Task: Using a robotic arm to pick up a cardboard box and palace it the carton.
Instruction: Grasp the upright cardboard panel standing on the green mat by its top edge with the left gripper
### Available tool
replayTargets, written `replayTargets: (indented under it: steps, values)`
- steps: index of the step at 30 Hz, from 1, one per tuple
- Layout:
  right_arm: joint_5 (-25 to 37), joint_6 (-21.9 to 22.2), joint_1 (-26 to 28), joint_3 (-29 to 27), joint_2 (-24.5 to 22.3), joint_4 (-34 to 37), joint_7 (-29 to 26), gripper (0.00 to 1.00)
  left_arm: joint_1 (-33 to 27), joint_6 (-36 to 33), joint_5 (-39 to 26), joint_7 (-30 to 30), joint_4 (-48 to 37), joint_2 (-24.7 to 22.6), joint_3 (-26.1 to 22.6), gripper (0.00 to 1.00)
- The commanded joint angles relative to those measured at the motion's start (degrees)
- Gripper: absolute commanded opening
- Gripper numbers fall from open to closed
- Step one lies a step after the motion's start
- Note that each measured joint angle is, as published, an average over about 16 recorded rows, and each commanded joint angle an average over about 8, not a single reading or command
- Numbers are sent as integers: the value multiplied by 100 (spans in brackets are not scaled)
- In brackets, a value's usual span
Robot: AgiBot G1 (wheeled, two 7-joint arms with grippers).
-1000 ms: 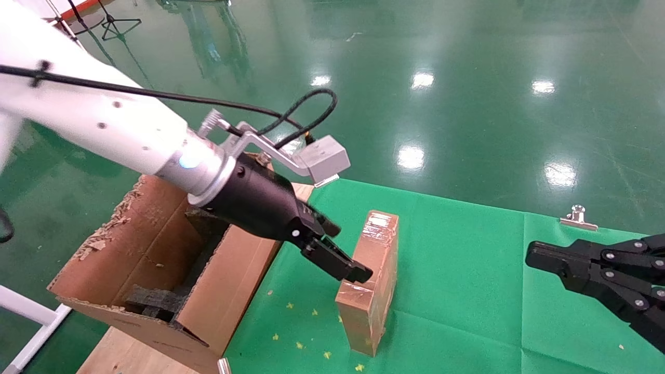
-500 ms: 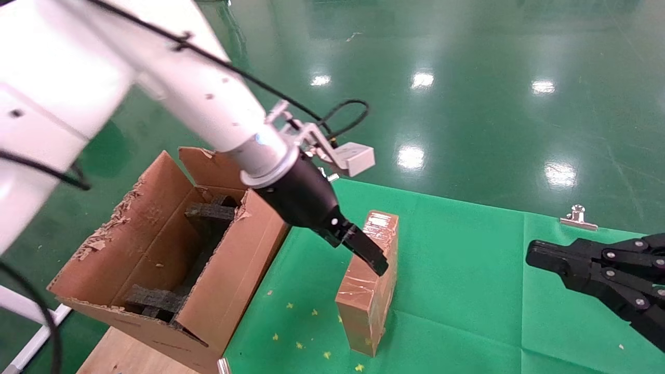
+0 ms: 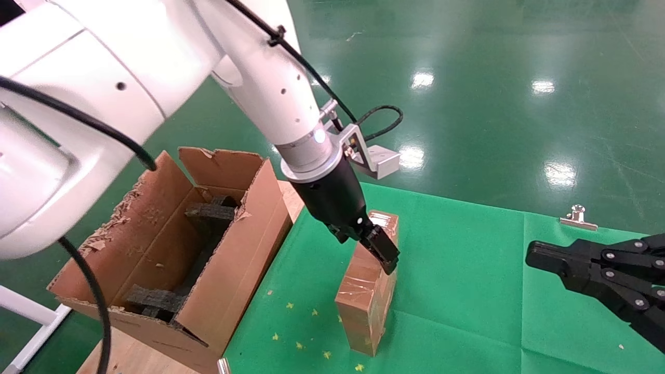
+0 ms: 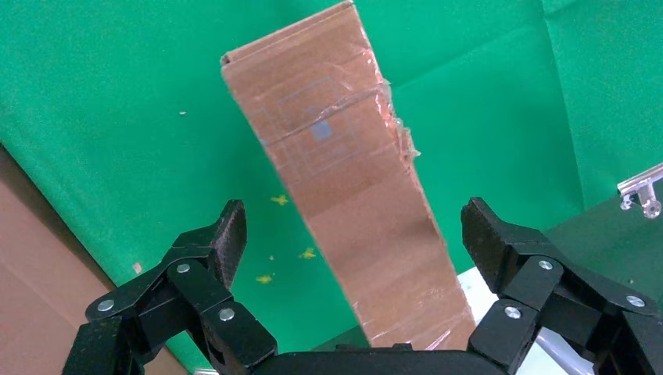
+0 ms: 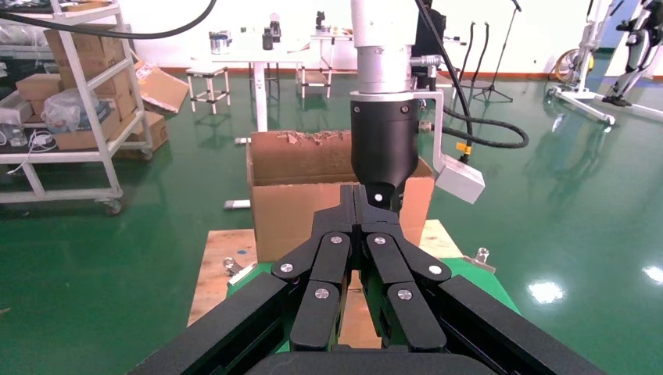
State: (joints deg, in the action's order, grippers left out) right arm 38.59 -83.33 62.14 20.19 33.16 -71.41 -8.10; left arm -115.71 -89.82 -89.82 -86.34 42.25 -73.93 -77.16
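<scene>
The cardboard box (image 3: 368, 304) is small, brown and taped, and stands on its narrow edge on the green cloth (image 3: 467, 280). The white robotic arm's left gripper (image 3: 385, 258) points steeply down over the box's upper edge. In the left wrist view this gripper (image 4: 356, 238) is open, with the box (image 4: 344, 164) running between its fingers and a gap on each side. The carton (image 3: 166, 244) stands just left of the cloth, flaps up, with dark foam inside. My all-black right gripper (image 3: 532, 255) rests at the right, shut (image 5: 361, 199).
A metal clip (image 3: 577, 218) holds the cloth's far right edge. Yellow specks dot the cloth in front of the box. Bare wood (image 3: 119, 356) shows under the carton. The right wrist view shows shelving (image 5: 70, 101) and tables far behind the carton (image 5: 297, 207).
The left arm has swung right and turned more upright. Its gripper has moved from the box's left face to over its top edge. The box and the right gripper have not moved.
</scene>
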Motion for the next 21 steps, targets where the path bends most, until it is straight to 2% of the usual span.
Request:
replayTargets:
  steps: [1,3,4,11,12,14,21]
  values:
    - [0,0,0,0,0,0,0,0,-17,8,22,23,-145,-106,-66,100]
    - [0,0,0,0,0,0,0,0,-20,20,54,28,-232,-163,-129,100]
    - [0,0,0,0,0,0,0,9,-19,28,71,27,-268,-186,-160,100]
    - [0,0,0,0,0,0,0,96,25,98,209,-28,-403,-290,-328,100]
    - [0,0,0,0,0,0,0,100,29,110,229,-35,-416,-300,-344,100]
    - [-1,1,-1,0,0,1,0,100,36,128,259,-43,-434,-315,-367,97]
    - [-1,2,-2,0,-1,2,0,100,40,153,289,-45,-450,-326,-386,12]
